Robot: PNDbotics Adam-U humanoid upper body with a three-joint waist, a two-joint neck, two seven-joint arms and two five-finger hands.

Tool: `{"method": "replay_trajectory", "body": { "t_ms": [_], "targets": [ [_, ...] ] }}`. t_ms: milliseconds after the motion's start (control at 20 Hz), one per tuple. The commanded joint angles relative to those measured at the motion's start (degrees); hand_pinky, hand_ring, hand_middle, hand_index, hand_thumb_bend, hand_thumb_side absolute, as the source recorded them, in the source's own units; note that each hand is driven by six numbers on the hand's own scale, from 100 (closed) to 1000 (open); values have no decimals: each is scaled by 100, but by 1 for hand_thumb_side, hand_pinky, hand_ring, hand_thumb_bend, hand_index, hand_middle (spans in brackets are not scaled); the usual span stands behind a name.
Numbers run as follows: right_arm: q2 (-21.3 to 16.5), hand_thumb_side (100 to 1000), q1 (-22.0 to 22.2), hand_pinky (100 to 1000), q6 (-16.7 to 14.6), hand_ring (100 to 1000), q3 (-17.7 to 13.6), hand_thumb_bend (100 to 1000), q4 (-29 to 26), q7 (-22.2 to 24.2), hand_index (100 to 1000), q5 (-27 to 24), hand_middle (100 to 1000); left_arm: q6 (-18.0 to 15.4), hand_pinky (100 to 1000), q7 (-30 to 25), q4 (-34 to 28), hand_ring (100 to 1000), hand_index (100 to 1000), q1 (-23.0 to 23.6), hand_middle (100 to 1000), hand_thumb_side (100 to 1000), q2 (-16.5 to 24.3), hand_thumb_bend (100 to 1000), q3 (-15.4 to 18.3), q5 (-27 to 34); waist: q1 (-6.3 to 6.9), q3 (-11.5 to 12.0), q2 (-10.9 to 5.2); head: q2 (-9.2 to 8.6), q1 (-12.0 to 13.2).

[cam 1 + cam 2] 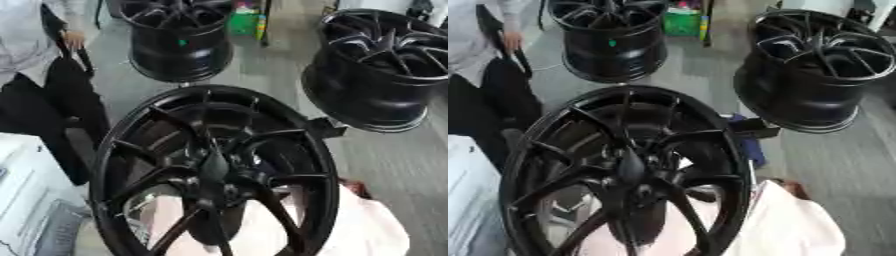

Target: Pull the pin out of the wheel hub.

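No text, brand, number or sign can be read anywhere. A small green dot sits on the barrel of the far wheel [179, 47], and the bright green box [682, 22] behind it shows colours only, no legible print.

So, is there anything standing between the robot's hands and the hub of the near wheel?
Nothing visible does. The near wheel's hub faces the camera with nothing before it; the pale cloth lies behind the spokes. Neither hand shows, and I cannot make out the pin.
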Motion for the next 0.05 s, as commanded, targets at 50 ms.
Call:
{"method": "replay_trajectory", "body": {
  "t_ms": [50],
  "targets": [
    [-297, 712, -36, 703, -29, 675, -47, 100, -106, -9, 746, 72, 701, -262, 827, 301, -532, 822, 870, -20, 667, 422, -158, 233, 406, 300, 14, 12, -71, 6, -46]
  ]
}}
